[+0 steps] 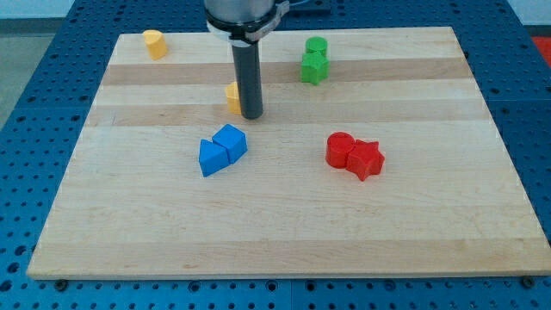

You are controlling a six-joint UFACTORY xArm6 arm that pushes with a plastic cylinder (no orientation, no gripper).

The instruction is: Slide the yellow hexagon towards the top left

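Yellow hexagon block sits in the upper middle of the wooden board, mostly hidden behind the rod; only its left part shows. My tip rests on the board touching the block's right side, slightly toward the view's bottom of it. No fingers on this rig: the rod is a plain dark cylinder, nothing held, only pressed alongside the block. Second yellow block, rounded in shape, stands near the board's top left corner, well apart from the first. Two blue blocks, a cube and a triangular block, touch each other just below the tip. Two green blocks sit close together at upper right. Red cylinder and red star touch at middle right.
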